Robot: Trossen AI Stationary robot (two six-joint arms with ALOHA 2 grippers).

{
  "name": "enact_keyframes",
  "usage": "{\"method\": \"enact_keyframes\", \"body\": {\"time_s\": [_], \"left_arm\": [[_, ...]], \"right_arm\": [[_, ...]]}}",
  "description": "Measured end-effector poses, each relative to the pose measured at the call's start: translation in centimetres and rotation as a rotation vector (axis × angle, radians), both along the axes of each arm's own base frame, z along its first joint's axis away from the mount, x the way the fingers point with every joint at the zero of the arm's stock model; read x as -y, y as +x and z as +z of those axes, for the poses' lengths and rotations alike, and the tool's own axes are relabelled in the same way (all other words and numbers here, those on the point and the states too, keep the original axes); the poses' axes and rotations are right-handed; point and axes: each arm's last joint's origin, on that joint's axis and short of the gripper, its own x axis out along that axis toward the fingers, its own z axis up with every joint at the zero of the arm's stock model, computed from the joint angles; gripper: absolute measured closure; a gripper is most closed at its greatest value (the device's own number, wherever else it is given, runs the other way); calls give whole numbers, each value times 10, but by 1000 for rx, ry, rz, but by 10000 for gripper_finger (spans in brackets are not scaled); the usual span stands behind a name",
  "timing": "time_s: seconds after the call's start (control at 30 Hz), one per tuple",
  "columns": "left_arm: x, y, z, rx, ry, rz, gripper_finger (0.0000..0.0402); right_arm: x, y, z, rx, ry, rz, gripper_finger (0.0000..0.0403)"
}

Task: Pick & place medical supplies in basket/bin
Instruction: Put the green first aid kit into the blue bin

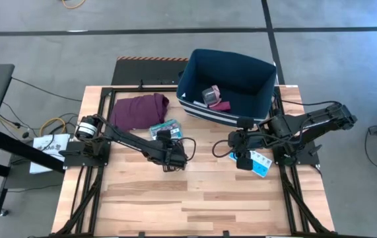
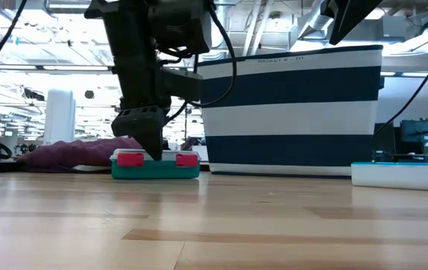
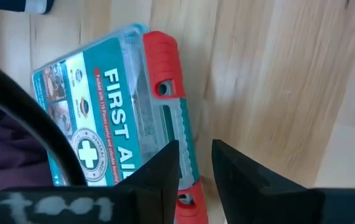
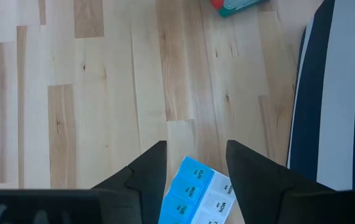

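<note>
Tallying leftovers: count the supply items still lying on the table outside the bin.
2: the teal first-aid box beside the maroon cloth, and the pill organizer under the right tool. Arms may hide others.

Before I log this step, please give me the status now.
Left tool open, low over first aid box. Right tool open above pill organizer. Bin holds some supplies. Nothing in the way.

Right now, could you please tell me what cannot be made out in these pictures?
- Items inside the bin: too small in the high view; its striped wall hides them in the low view.
- First aid box: the left gripper and a cable cover part of its label in the left wrist view.
- Pill organizer: cut off by the edge in the right wrist view, between the open right gripper fingers.
</note>
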Motion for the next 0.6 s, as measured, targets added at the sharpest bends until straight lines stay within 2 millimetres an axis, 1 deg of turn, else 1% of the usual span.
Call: {"method": "enact_keyframes", "body": {"time_s": [0.13, 0.37, 0.6], "left_arm": [[0, 0, 0, -2, 1, 1, 315], [-12, -9, -14, -22, -11, 55, 315], [-14, -9, -14, -43, -10, 23, 315]], "right_arm": [[0, 0, 0, 0, 0, 0, 244], [0, 0, 0, 0, 0, 0, 244], [0, 0, 0, 0, 0, 0, 244]]}}
